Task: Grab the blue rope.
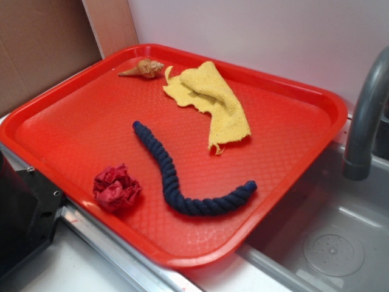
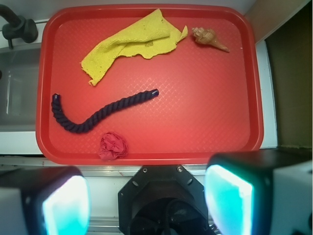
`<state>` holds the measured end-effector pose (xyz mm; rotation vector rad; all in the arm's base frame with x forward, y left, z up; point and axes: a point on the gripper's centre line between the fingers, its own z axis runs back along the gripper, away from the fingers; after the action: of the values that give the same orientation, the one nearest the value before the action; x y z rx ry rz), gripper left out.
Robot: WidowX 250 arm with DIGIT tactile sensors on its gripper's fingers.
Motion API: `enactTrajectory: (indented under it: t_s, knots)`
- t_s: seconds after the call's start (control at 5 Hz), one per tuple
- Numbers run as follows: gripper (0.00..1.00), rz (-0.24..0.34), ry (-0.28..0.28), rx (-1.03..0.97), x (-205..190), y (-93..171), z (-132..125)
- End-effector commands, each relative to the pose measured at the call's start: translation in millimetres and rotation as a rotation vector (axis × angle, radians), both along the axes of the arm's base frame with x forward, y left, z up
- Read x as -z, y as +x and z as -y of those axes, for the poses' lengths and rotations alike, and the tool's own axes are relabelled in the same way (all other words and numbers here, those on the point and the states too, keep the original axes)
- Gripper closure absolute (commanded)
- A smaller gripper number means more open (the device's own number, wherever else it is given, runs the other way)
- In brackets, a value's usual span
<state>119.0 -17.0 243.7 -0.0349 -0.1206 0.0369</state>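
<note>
Glowing gripper fingers [image 2: 66,205] are cropped at your wrist view's bottom edge, tips unseen; they stand wide apart, gripping nothing. Your blue rope [image 1: 182,176], dark navy, twisted, curved, lies loose mid-tray [image 1: 73,115] between red fabric ball [image 1: 116,187] and yellow cloth [image 1: 213,100].
</note>
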Motion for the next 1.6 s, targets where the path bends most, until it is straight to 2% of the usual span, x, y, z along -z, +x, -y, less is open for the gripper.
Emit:
enactTrajectory:
  t_s: [0.0,0.2,0.4,0.6,0.8,1.2,1.4]
  knots:
    - [0.0,0.0,0.0,0.0,0.0,0.0,0.0]
    - [0.0,-0.057,-0.089,-0.252,50.0,23.7,23.8]
    - [0.0,-0.008,-0.163,-0.36,91.5,40.1,47.5]
    - [0.0,0.044,-0.172,-0.379,123.4,55.1,66.6]
    - [0.0,0.01,-0.151,-0.395,154.6,59.2,69.3]
    - [0.0,-0.054,-0.024,-0.424,206.2,65.3,64.3]
    - [0.0,-0.082,0.009,-0.455,227.7,59.5,56.9]
